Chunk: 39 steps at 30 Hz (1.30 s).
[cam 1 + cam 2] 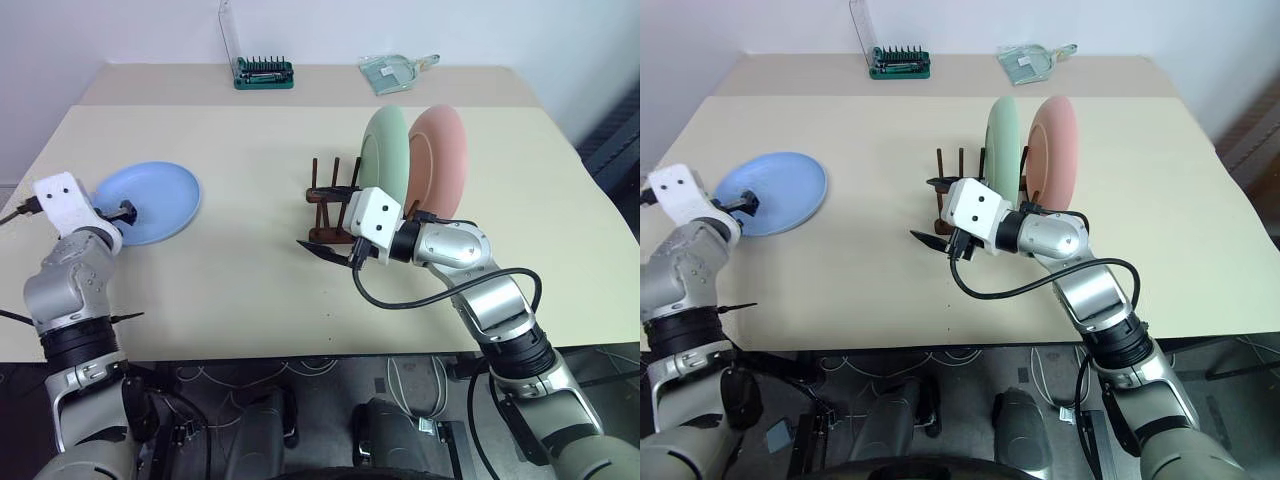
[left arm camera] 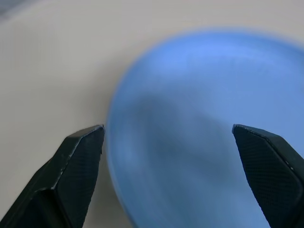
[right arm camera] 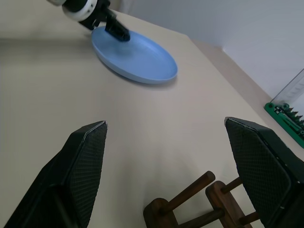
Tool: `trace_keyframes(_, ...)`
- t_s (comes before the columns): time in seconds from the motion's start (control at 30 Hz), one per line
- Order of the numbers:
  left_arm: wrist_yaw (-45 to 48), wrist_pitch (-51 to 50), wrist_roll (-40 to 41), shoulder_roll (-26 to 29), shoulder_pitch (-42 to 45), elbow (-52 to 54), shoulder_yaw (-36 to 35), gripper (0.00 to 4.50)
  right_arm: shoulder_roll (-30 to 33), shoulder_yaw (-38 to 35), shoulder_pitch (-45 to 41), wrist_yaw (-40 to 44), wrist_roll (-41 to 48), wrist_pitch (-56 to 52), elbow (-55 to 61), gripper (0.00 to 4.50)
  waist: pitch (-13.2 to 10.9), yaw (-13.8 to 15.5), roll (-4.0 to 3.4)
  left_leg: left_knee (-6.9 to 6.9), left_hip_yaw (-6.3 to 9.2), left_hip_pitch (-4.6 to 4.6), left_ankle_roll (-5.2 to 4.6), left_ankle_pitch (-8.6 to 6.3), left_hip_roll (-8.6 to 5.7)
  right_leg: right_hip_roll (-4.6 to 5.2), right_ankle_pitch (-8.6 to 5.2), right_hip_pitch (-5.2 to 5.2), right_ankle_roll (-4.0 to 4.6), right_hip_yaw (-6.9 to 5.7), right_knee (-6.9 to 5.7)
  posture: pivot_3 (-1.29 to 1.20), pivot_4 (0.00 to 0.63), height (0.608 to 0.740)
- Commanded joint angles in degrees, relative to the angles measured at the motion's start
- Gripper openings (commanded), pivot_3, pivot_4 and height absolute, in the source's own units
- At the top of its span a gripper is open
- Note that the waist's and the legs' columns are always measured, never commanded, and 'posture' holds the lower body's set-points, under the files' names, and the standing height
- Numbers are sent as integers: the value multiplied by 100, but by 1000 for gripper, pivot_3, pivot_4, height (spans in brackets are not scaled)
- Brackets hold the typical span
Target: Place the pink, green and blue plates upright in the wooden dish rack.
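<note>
Beige table (image 1: pixel 250 290): carries all the plates and my rack
Blue plate (image 1: pixel 150 203): flat at my left, my left gripper (image 1: pixel 123 212) spread over its near rim
Pink plate (image 1: pixel 440 160), green plate (image 1: pixel 386 155): upright in wooden dish rack (image 1: pixel 330 205)
Right gripper (image 1: pixel 330 232): spread, empty, beside rack

The table (image 1: pixel 250 290) has a pale beige top. A blue plate (image 1: pixel 150 203) lies flat on it at 9 o'clock. The wooden dish rack (image 1: pixel 330 210) stands near centre, toward 2 o'clock. A green screwdriver-bit case (image 1: pixel 264 73) sits at 12 o'clock on the far edge. A clear dustpan (image 1: pixel 393 71) lies at 1 o'clock, beside the case.
</note>
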<state>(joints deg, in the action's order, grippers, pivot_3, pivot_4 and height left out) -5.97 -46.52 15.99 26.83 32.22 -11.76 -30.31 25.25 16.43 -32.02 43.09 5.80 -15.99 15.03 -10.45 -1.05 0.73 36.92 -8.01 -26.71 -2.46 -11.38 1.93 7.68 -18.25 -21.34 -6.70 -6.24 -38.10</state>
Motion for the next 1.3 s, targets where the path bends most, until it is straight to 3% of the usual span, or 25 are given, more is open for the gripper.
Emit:
trace_keyframes(0.03,-70,32,104,23,155,-185,-221,3056,-18,-95,-40,-54,-35,40,255,4061,0,2,1,0,0,0,0,0,0,0,0,0,0,0,0,0,150,736)
trace_keyframes(0.23,-46,142,122,29,182,-304,-225,54,26,-102,0,-75,-137,73,243,4061,0,21,4,1,0,0,0,0,-2,2,0,2,0,0,1,0,150,736)
trace_keyframes(0.43,36,308,152,55,212,-297,-227,54,10,-93,-13,-95,-236,140,177,4061,0,15,3,1,0,3,0,0,-1,2,0,4,0,0,1,0,150,736)
trace_keyframes(0.6,282,1328,604,-244,535,330,-440,54,10,-129,-168,-197,-440,297,61,4061,-3,32,10,2,1,0,0,0,-2,3,0,4,0,0,2,0,150,736)
trace_keyframes(0.77,319,1973,498,-537,845,1208,128,54,51,-105,-549,-343,-859,626,-98,4061,-11,23,23,4,2,-8,0,0,-2,2,0,-1,0,-2,2,0,150,736)
trace_keyframes(1.0,628,2215,407,-901,1182,1942,1142,54,145,21,-1237,-1059,-2111,1532,-899,4061,-11,12,23,5,0,-5,-1,1,-2,0,0,1,0,-2,2,0,150,736)
trace_keyframes(1.3,494,1952,617,-1446,1247,2571,1586,54,-85,351,-1446,-1397,-2895,2254,-1315,4061,-11,2,23,7,0,-6,0,4,1,-2,0,1,0,-1,1,0,150,736)
